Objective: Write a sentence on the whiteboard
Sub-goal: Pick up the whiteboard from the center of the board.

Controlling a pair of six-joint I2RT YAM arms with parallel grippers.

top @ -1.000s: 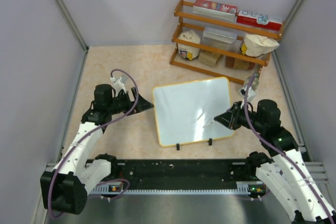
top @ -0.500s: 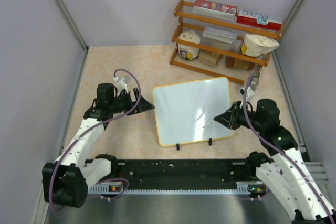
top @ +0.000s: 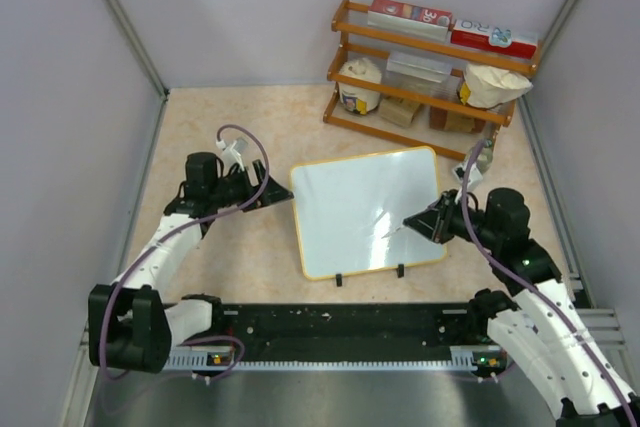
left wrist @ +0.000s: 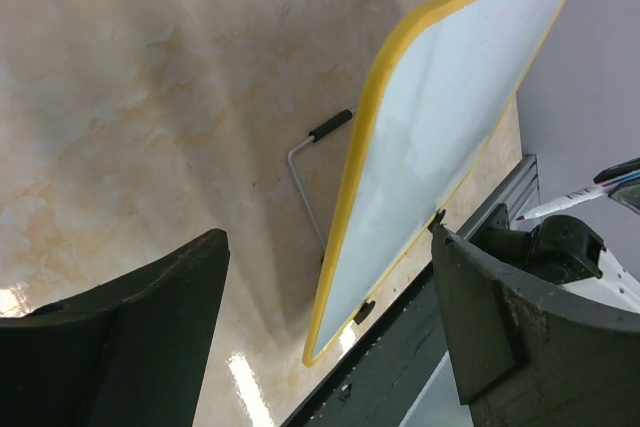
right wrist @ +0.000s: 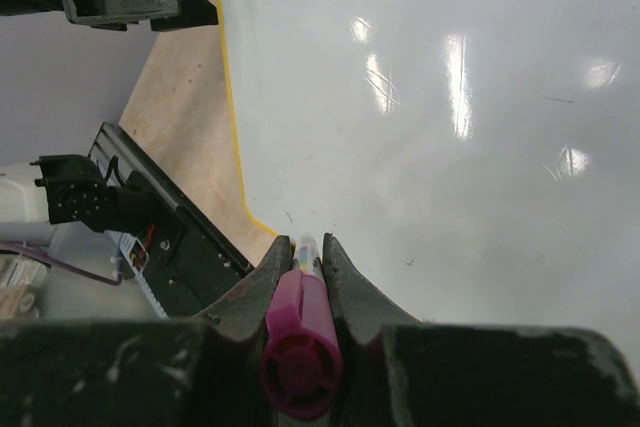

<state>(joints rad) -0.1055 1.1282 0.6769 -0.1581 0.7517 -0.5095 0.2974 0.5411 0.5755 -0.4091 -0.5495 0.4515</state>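
The whiteboard (top: 366, 209) stands propped on the table's middle, glossy white with a yellow frame and two black clip feet. It is blank; no sentence shows on it. My right gripper (top: 412, 223) is shut on a pink-capped marker (right wrist: 300, 332), whose tip points at the board's lower right part (right wrist: 420, 127). My left gripper (top: 278, 194) is open and empty, just left of the board's upper left corner. In the left wrist view the board's yellow edge (left wrist: 365, 167) runs between my fingers, with a wire stand (left wrist: 305, 187) behind it.
A wooden shelf rack (top: 432, 75) stands at the back right with red-and-white boxes (top: 410, 15), jars and bags. Grey walls close in both sides. A black rail (top: 340, 325) runs along the near edge.
My left gripper has barely moved, still near the board's upper left corner. My right gripper with the marker has barely moved over the board.
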